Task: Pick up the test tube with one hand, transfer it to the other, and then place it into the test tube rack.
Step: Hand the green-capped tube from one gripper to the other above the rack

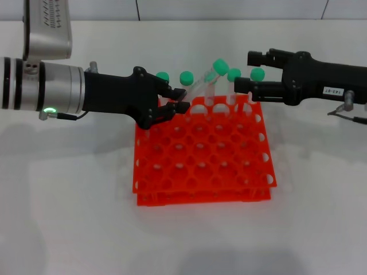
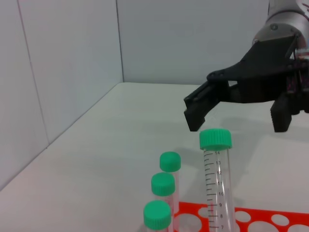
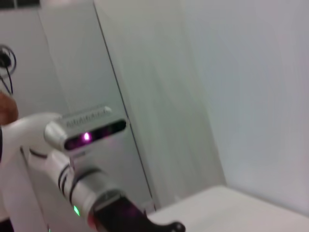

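Note:
The orange test tube rack [image 1: 202,172] stands in the middle of the table. Several green-capped test tubes stand in its back row; one tube [image 1: 219,67] leans over, with its cap above the others. My left gripper [image 1: 179,99], on the silver arm with the green light, is nearly closed over the rack's back left corner, next to the leftmost tubes [image 1: 163,76]. My right gripper [image 1: 245,71], the one with the white label, is open and empty at the back right, beside two caps [image 1: 257,74]. In the left wrist view it [image 2: 239,118] hangs open beyond a tall tube [image 2: 216,179].
The white table [image 1: 69,217] lies all around the rack. White walls [image 2: 67,72] close off the far side. The right wrist view shows my left arm [image 3: 82,188], the wall and a bit of the table.

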Controlling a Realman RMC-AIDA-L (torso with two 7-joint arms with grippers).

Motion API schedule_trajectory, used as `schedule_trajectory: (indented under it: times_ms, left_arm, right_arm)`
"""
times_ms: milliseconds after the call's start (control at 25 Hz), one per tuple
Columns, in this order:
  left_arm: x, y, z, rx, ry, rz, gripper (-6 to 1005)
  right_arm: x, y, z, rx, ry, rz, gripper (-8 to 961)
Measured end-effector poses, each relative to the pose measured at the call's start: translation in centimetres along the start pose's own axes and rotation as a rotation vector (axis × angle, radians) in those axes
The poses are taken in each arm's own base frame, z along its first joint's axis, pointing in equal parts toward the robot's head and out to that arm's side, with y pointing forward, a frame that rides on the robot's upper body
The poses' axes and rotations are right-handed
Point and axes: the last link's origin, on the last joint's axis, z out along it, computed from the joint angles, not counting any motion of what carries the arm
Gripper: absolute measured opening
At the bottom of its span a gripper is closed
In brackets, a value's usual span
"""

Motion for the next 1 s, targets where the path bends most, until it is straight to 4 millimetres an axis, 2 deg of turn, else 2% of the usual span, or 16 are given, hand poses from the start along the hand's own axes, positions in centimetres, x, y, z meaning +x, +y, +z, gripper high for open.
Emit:
schedule_trajectory:
  times_ms: [360,1000]
  left_arm:
    - [0.4,-0.1,0.2,-0.004,0.002,0.016,199]
    - [0.5,-0.2,0.3,0.0,0.002,0.022,200]
  right_arm:
    - [1.8,0.6,1.8,-0.006,-0.101,0.02,838]
    - [3.1,0.6,3.0,0.08,-0.169,0.03,839]
